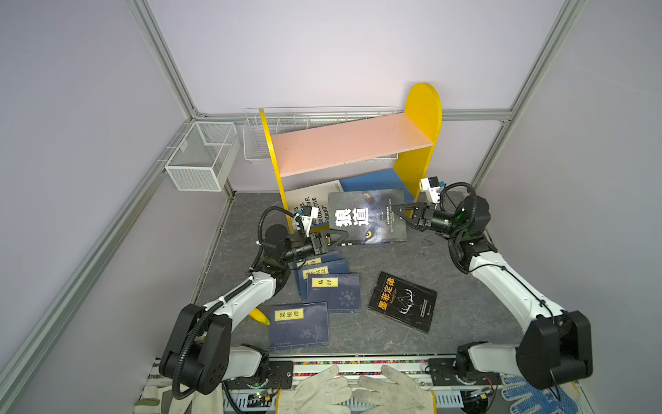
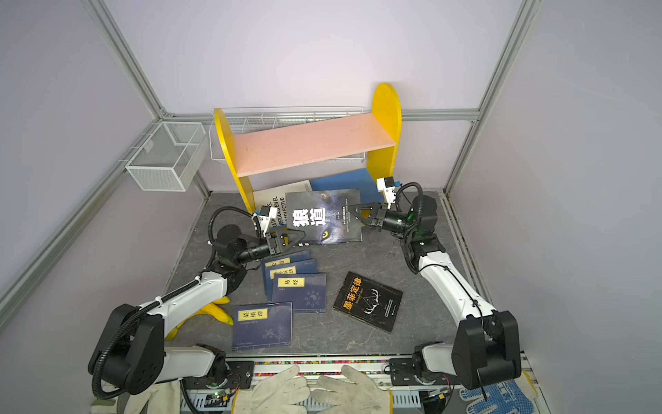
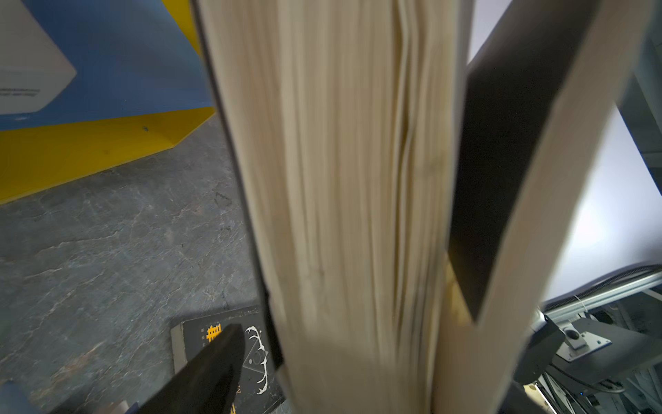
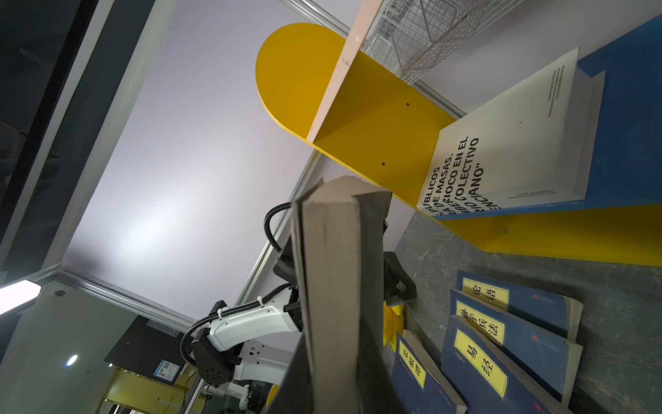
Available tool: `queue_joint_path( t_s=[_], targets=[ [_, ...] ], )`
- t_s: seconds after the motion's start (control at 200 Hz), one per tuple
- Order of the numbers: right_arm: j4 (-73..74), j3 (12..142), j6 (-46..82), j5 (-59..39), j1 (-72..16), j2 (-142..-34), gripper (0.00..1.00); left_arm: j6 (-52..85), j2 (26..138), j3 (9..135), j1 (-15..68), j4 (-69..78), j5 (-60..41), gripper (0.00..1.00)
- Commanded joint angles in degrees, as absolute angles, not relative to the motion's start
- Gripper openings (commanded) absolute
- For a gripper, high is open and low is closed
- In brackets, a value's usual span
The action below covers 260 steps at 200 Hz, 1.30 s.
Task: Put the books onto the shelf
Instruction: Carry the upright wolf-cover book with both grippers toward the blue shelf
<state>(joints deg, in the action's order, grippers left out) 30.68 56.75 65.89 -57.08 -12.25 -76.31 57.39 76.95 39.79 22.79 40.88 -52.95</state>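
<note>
RISK: yellow-sided wooden shelf [image 1: 424,122] stood just beyond right pincer [image 1: 400,214], which alone clamped the large black wolf-eye book [image 1: 369,218] by one edge; left pincer [image 1: 338,239] gaped astride its far corner, so the book could sag or slip | BLOCKING: thick white book [image 1: 315,200] lay on blue lower board [image 1: 376,181] ahead | BELOW LEFT PINCER: navy books [image 1: 335,292] — smaller black paperback [image 1: 403,303] beside them

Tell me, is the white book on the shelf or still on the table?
On the shelf: the white book lies flat on its blue lower board.
</note>
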Motion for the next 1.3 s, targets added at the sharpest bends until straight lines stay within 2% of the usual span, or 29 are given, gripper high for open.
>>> queue_joint_path(
  t_s=[0.0, 0.28, 0.425, 0.565, 0.79, 0.88, 0.935, 0.99, 1.115, 1.295],
  targets=[
    [33.90, 57.29, 66.86, -58.46, -12.29, -76.70, 0.10, 61.61, 77.03, 42.50, 22.74, 48.54, -54.23, 0.77],
    [26.02, 59.64, 61.36, -60.50, -12.39, -78.67, 0.10, 57.02, 72.70, 44.32, 19.10, 39.95, -52.23, 0.63],
    [26.10, 61.19, 61.08, -61.10, -13.25, -80.15, 0.10, 56.11, 72.14, 45.69, 18.87, 37.64, -52.37, 0.44],
    [27.09, 62.55, 61.12, -61.43, -14.57, -82.07, 0.10, 54.76, 71.01, 46.42, 18.85, 34.81, -51.58, 0.36],
    [28.05, 63.79, 60.68, -60.58, -15.20, -83.84, 0.13, 43.91, 64.74, 48.54, 18.88, 16.44, -45.36, 0.14],
    [27.99, 64.20, 60.46, -60.16, -15.87, -84.86, 0.20, 40.20, 62.44, 49.84, 18.70, 9.71, -42.60, 0.10],
    [27.75, 64.34, 60.16, -60.12, -16.36, -85.39, 0.32, 39.81, 61.49, 50.10, 18.34, 8.30, -42.10, 0.05],
    [26.87, 64.17, 59.28, -59.96, -16.48, -85.52, 0.37, 40.58, 60.70, 49.93, 17.73, 8.35, -42.03, 0.00],
    [19.97, 63.40, 54.47, -58.57, -16.68, -84.42, 0.59, 41.48, 59.43, 49.85, 16.56, 8.79, -41.97, 0.00],
    [14.71, 59.30, 50.17, -59.07, -18.46, -81.54, 0.68, 42.18, 59.02, 50.96, 15.15, 9.01, -42.72, 0.00]
  ],
)
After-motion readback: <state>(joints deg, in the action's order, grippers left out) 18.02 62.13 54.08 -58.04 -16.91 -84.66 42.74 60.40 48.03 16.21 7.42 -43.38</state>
